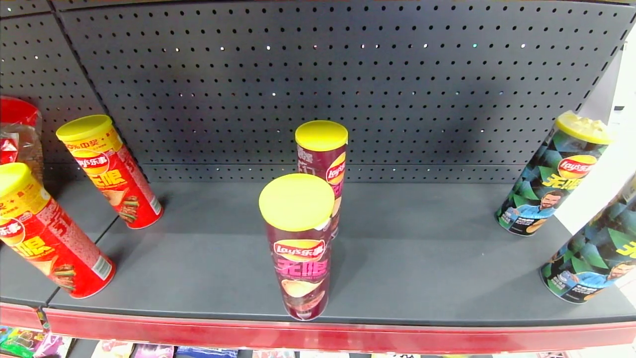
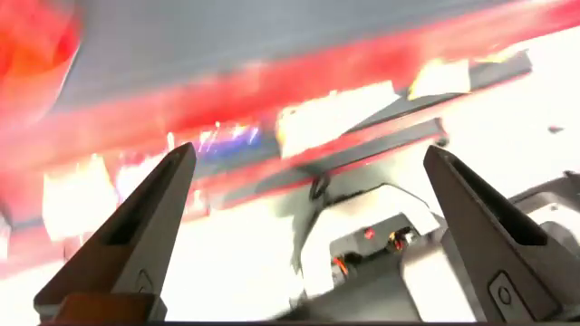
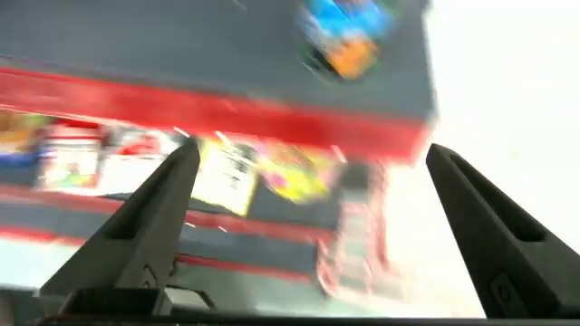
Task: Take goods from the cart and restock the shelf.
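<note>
While both wrist views are blurred, finger state is readable: left gripper (image 2: 309,152) has its fingers spread wide with nothing between them. Right gripper (image 3: 313,148) is the same, released and holding nothing.

Head view, goods on the grey shelf (image 1: 422,248):
- front maroon can (image 1: 300,258): upright, yellow lid, centre of the shelf, near the red front strip (image 1: 348,335).
- rear maroon can (image 1: 318,159): upright, directly behind the front one, its lower part hidden by it. Cannot tell if they touch.
- rear red can (image 1: 112,174): left side, standing near the pegboard back (image 1: 318,74).
- front red can (image 1: 44,238): far left, closer to the front edge, apart from the rear red one.
- rear green can (image 1: 551,184): right side, towards the back.
- front green can (image 1: 591,258): far right, cut off by the frame edge.
- red-topped bag (image 1: 15,129): far left, behind the front red can.

The middle cans stand well apart from both the red pair and the green pair. Bare shelf lies between the groups.

Colourful packets (image 1: 149,350) sit on the level below the red strip.

Right wrist view: a grey shelf end (image 3: 227,45) with a red edge, and one blurred blue-orange item (image 3: 349,32) on it; type unreadable.
</note>
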You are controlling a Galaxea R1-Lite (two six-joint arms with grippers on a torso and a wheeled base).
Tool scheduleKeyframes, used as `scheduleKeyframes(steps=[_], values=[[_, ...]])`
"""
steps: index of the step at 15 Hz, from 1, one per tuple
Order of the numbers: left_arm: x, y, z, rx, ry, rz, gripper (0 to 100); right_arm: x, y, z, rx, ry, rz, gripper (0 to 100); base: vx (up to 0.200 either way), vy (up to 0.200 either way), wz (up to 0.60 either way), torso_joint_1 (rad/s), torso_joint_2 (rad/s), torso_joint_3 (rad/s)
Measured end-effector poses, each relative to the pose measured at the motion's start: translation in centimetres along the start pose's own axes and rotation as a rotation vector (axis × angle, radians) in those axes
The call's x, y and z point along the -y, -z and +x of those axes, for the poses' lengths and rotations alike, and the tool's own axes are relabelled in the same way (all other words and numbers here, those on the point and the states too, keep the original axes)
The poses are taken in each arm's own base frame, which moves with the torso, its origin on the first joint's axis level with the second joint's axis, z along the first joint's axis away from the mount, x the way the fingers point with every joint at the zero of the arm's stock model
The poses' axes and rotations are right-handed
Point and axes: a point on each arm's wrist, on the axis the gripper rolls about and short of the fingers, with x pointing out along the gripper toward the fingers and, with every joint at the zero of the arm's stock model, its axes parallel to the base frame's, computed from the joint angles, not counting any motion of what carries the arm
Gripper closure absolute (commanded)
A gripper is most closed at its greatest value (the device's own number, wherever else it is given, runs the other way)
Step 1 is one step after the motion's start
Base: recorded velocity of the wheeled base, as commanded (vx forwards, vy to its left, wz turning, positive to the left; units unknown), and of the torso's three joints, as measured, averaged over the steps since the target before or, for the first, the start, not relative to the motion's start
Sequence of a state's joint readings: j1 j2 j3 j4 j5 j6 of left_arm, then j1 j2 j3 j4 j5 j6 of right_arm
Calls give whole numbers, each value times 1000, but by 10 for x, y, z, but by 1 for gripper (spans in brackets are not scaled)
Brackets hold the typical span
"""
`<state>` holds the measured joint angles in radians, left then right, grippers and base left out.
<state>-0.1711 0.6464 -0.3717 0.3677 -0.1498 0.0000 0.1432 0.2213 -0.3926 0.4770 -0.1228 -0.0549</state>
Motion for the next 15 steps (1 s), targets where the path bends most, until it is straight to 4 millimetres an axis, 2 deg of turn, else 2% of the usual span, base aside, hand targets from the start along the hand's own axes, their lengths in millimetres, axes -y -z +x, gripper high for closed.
scheduleKeyframes(steps=[2, 4, 7, 9, 11, 12, 15], values=[[1, 27, -15, 1, -99, -75, 0, -6, 13, -5, -52, 116, 35, 0, 0, 0, 0, 0, 0, 0], [3, 42, -23, 96, -163, -94, 0, -12, 26, -1, -75, 206, 78, 0, 0, 0, 0, 0, 0, 0], [5, 66, -29, 263, -204, -85, 0, -16, 33, 10, 23, 189, 99, 0, 0, 0, 0, 0, 0, 0], [6, 64, -31, 456, -212, -59, 0, -16, 31, 20, 170, 148, 63, 0, 0, 0, 0, 0, 0, 0], [3, 67, -21, 563, -220, -43, 0, -17, 33, 28, 277, 71, 29, 0, 0, 0, 0, 0, 0, 0], [2, 69, -14, 624, -232, -36, 0, -17, 39, 32, 260, 54, 17, 0, 0, 0, 0, 0, 0, 0], [0, 84, -2, 610, -325, -18, 0, -16, 44, 34, 241, 110, -2, 0, 0, 0, 0, 0, 0, 0]])
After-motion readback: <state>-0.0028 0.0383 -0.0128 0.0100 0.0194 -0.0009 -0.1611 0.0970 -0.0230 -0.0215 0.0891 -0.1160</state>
